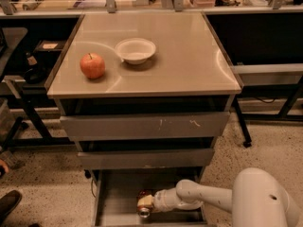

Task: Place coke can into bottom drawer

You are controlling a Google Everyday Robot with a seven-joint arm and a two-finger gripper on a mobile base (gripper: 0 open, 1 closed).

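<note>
Gripper (146, 202): down inside the bottom drawer (118, 198), left of centre over the floor, at the end of the white arm (203, 198), which reaches in from the near right. Its fingers are closed around the coke can (143, 212). The can's silver end shows just below the fingers and a strip of red shows above them. Whether the can rests on the drawer floor cannot be told.

Bottom drawer: pulled out, grey floor visible; the can and gripper are the only contents seen.

Middle drawer front (147, 158) and scratched top drawer front (142, 126): both pushed in.

Cabinet top (189, 56): an empty white bowl (135, 50) stands at far centre-left. A red apple (92, 65) sits near it, to its left, apart from it.
</note>
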